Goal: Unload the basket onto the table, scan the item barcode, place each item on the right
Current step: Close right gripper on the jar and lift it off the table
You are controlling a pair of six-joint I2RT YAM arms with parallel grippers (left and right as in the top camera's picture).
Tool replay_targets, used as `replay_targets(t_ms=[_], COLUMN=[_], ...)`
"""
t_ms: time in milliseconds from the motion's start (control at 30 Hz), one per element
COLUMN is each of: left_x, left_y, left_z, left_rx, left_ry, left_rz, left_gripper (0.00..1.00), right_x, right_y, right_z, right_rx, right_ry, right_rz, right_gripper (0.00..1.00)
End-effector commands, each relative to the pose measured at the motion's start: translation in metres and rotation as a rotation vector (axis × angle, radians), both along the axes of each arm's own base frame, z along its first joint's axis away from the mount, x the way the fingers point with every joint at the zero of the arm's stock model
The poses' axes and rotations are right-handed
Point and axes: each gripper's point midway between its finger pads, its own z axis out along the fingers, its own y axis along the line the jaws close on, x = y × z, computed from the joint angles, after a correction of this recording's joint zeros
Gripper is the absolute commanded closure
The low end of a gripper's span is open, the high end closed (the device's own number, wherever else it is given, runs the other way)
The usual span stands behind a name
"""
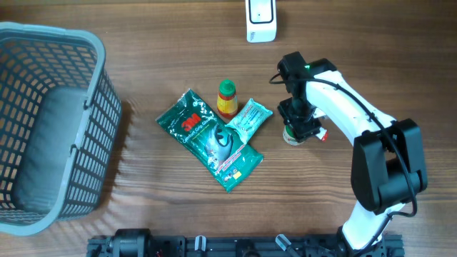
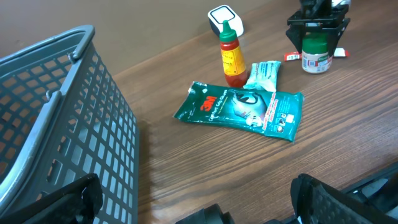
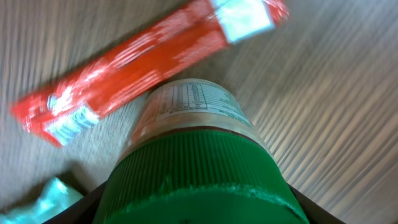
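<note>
Right tool astride green-capped jar, grip unconfirmed; left tool wide open. Risk: tipping onto red sachet under off-centre squeeze, or slipping free during lift.

**Where things lie on the table**

The basket stands at the left. The large packet lies in the centre, with the sauce bottle just behind it and the small packet right of the bottle. The scanner sits at the far edge. The jar stands at the right, with a sachet just beside it.
</note>
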Motion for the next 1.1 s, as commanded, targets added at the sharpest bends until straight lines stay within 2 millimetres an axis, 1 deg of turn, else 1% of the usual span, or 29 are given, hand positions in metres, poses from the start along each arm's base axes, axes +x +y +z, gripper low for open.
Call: replay_targets(t_ms=[0,33,67,100,167,200,233,267,300,367,433,500,533,567,633,800,867,967,1067], left_x=[-0.001,-0.001,-0.001,-0.001,-0.001,-0.001,-0.001,-0.001,-0.001,-0.001,-0.001,-0.001,-0.001,-0.001,-0.001,-0.001,-0.001,-0.001,-0.001], left_y=[0.000,0.000,0.000,0.000,0.000,0.000,0.000,0.000,0.000,0.000,0.000,0.000,0.000,0.000,0.000,0.000,0.000,0.000,0.000], left_z=[0.001,0.001,0.001,0.001,0.001,0.001,0.001,0.001,0.001,0.001,0.001,0.001,0.001,0.001,0.001,0.001,0.001,0.001,0.001], left_rx=[0.006,0.006,0.006,0.006,0.006,0.006,0.006,0.006,0.006,0.006,0.006,0.006,0.006,0.006,0.006,0.006,0.006,0.006,0.006], left_ry=[-0.009,-0.009,-0.009,-0.009,-0.009,-0.009,-0.009,-0.009,-0.009,-0.009,-0.009,-0.009,-0.009,-0.009,-0.009,-0.009,-0.009,-0.009,-0.009], left_rz=[-0.002,-0.002,-0.002,-0.002,-0.002,-0.002,-0.002,-0.002,-0.002,-0.002,-0.002,-0.002,-0.002,-0.002,-0.002,-0.002,-0.002,-0.002,-0.002], left_gripper=[0.00,0.00,0.00,0.00,0.00,0.00,0.00,0.00,0.00,0.00,0.00,0.00,0.00,0.00,0.00,0.00,0.00,0.00,0.00], right_x=[-0.002,-0.002,-0.003,-0.004,-0.007,-0.007,-0.005,-0.004,-0.002,0.003,0.011,0.016,0.018,0.018,0.016,0.008,0.008,0.002,-0.002], right_y=[0.000,0.001,0.002,0.002,0.008,0.014,0.016,0.017,0.018,0.019,0.022,0.024,0.025,0.024,0.018,-0.004,-0.009,-0.011,-0.008], right_z=[-0.002,-0.002,-0.002,-0.002,-0.002,0.001,0.003,0.007,0.015,0.039,0.070,0.095,0.104,0.107,0.101,0.071,0.060,0.035,0.027], right_rx=[0.064,0.078,0.089,0.096,0.143,0.178,0.185,0.187,0.185,0.182,0.175,0.170,0.167,0.162,0.155,0.155,0.155,0.157,0.165], right_ry=[0.027,0.033,0.039,0.045,0.043,0.032,0.026,0.018,0.006,-0.026,-0.078,-0.128,-0.155,-0.162,-0.138,-0.073,-0.070,-0.058,-0.052], right_rz=[0.591,0.725,0.823,0.861,0.895,0.889,0.889,0.889,0.887,0.889,0.861,0.814,0.791,0.775,0.757,0.698,0.685,0.680,0.691], right_gripper=[0.37,0.36,0.35,0.34,0.32,0.32,0.30,0.24,0.15,0.00,0.00,0.00,0.00,0.00,0.00,0.00,0.00,0.00,0.00])
